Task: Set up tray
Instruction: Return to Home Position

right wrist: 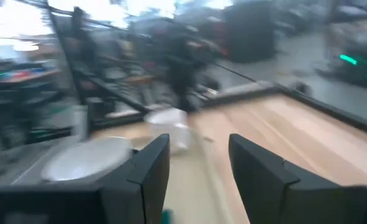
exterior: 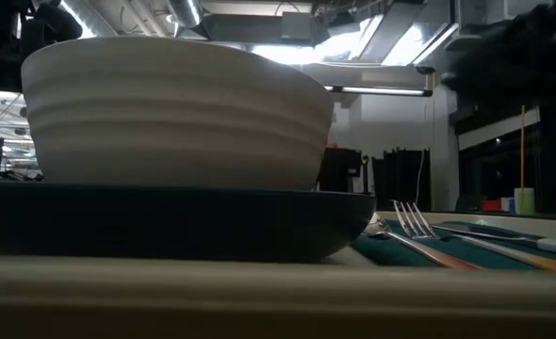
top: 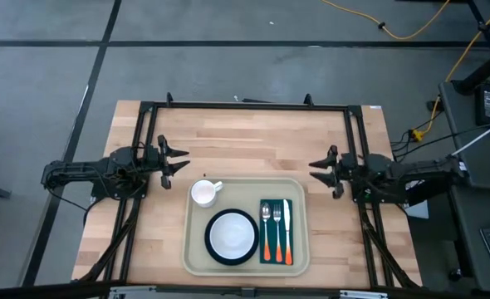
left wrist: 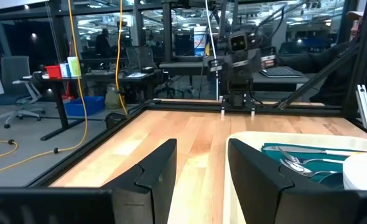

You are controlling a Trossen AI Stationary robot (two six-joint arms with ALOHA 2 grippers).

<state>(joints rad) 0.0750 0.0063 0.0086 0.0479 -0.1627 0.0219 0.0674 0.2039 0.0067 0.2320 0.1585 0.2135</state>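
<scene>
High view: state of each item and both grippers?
tray: flat, loaded.
mug: upright, on tray.
plate: on tray, under bowl.
bowl: upright, on plate.
napkin: flat, on tray.
spoon: lying on napkin.
fork: lying on napkin, between spoon and knife.
knife: lying on napkin.
left gripper: open, empty, off tray.
right gripper: open, empty, off tray.

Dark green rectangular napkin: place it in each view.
High view: dark green rectangular napkin, right part of the large beige plastic tray, under orange-handled cutlery.
Low view: lower right, beneath the fork.
Left wrist view: right side, inside the tray.
Right wrist view: cannot tell.
Shared landmark: the tray.
</scene>
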